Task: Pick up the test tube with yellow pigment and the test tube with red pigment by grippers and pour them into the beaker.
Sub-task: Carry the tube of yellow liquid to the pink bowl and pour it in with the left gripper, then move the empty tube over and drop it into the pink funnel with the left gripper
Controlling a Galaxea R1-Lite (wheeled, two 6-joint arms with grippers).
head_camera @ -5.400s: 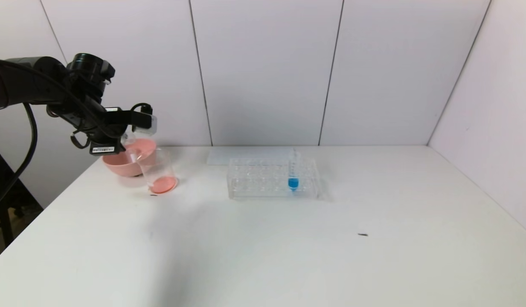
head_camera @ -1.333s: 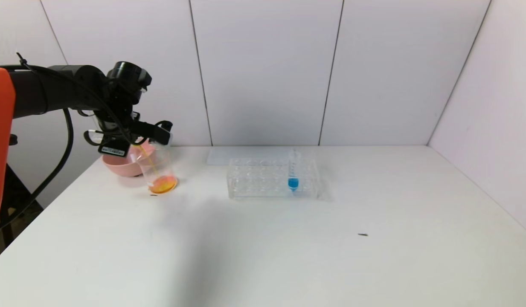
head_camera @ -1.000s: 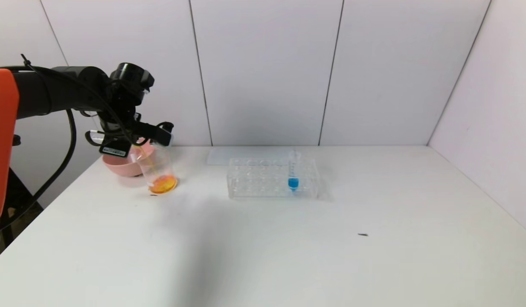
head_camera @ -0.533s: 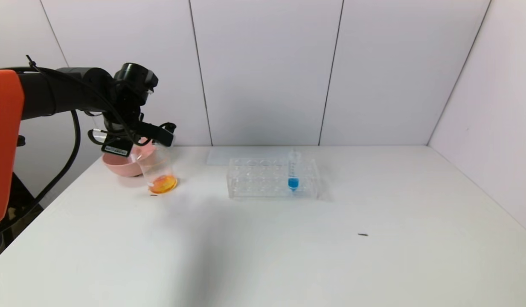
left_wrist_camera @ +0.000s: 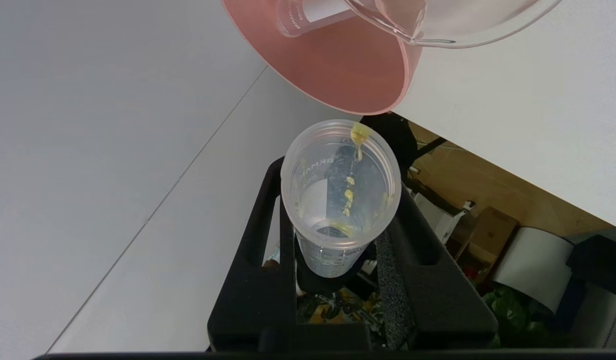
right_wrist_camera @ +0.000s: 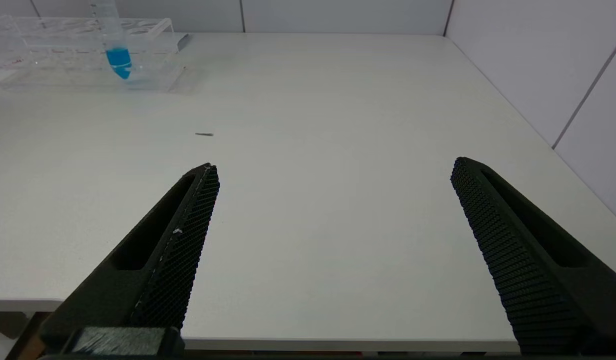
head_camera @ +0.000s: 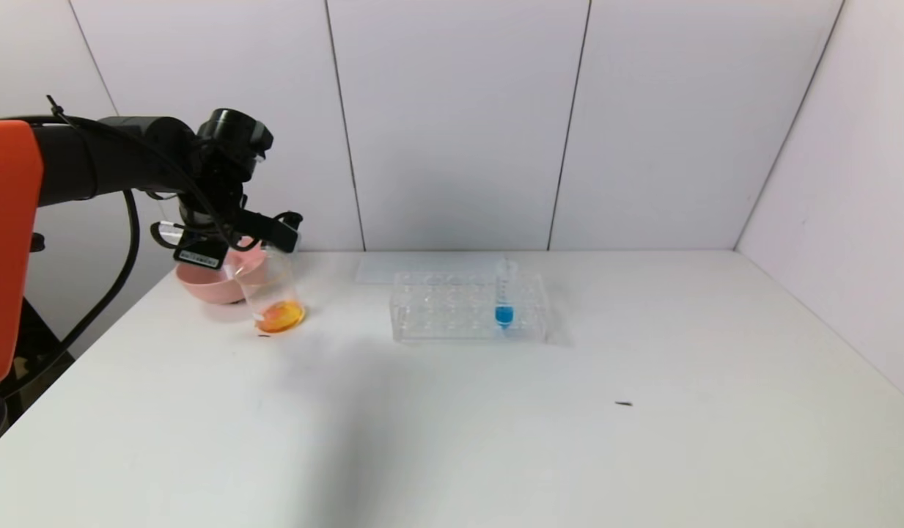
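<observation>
The pour is judged nearly finished: orange liquid, apparently red and yellow mixed, is pooled in the bottom of the beaker [head_camera: 272, 293] at the table's far left, just in front of the pink bowl [head_camera: 202, 282], and only yellow droplets are seen clinging inside the test tube with yellow pigment [left_wrist_camera: 340, 200]. That tube is clamped between the fingers of the left gripper [left_wrist_camera: 337, 265] above the beaker's rim, its long axis tipped so the open mouth is directed down toward the beaker. The right gripper [right_wrist_camera: 332, 240] is parked low near the table's front edge with its jaws spread wide and nothing held.
</observation>
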